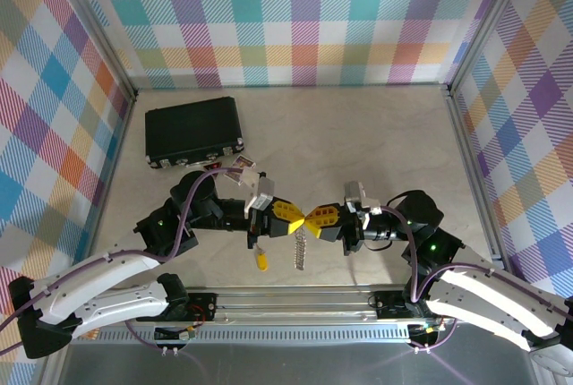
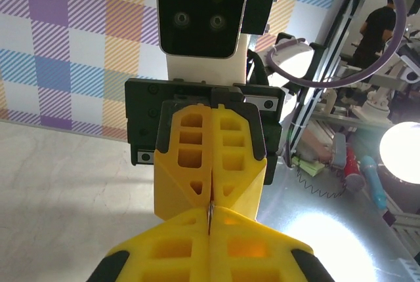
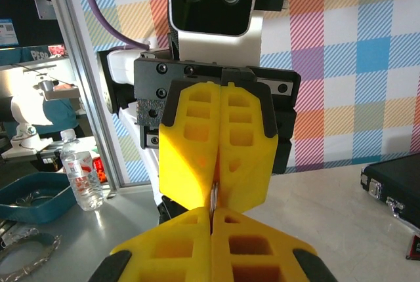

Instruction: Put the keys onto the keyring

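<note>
My left gripper and right gripper meet tip to tip above the near middle of the table. Both are shut on the same thin silver piece, the keyring, whose fringe of small silver pieces hangs down below the tips. In the left wrist view my own gripper pinches a sliver of the keyring, with the right gripper facing it. The right wrist view shows the same metal sliver of the keyring between my right gripper and the left gripper. A key with a yellow head lies on the table below the left gripper, held by nothing.
A black rectangular case lies at the back left of the table. Checked walls enclose three sides. The arms' mounting rail runs along the near edge, just in front of the key.
</note>
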{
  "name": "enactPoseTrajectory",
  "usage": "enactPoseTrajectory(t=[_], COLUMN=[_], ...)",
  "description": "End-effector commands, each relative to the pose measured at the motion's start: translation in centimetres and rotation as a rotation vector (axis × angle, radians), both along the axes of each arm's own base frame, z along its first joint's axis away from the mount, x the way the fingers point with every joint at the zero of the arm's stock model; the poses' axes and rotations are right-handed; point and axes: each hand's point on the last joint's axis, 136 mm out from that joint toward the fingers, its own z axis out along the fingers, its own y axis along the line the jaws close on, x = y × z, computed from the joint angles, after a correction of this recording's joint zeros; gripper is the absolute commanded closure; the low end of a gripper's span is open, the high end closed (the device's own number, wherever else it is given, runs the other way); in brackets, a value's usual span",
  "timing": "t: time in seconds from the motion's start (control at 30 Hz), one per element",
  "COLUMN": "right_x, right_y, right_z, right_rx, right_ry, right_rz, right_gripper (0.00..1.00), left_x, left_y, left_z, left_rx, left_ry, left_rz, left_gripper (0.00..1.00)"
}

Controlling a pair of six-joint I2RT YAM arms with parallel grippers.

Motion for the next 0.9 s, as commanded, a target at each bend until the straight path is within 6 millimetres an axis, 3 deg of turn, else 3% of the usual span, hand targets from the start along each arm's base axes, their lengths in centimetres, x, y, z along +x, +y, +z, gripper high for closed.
enactPoseTrajectory(t=[0.0, 0.1, 0.3, 0.63, 0.87], right_x=[-0.8, -0.2, 0.3, 0.5, 0.7], right_y=[0.0, -0.3, -0.5, 0.1, -0.2], right_z=[0.7, 0.3, -1.0, -1.0, -1.3], right_rx=[0.006, -0.044, -0.147, -0.171, -0.184], right_ry=[-0.032, -0.027, -0.020, -0.018, -0.011], right_rz=[0.034, -0.012, -0.055, -0.038, -0.061], right_gripper=[1.00, 1.00, 0.82, 0.81, 0.88], left_x=[0.4, 0.5, 0.3, 0.0, -0.2], left_y=[0.1, 0.2, -0.1, -0.6, -0.4], left_z=[1.6, 1.0, 0.9, -0.6, -0.9], left_rx=[-0.011, 0.050, 0.131, 0.257, 0.291], left_ry=[-0.053, -0.084, -0.111, -0.094, -0.099], left_rz=[0.027, 0.032, 0.001, -0.068, -0.079], left_gripper=[1.00, 1.00, 1.00, 1.00, 1.00])
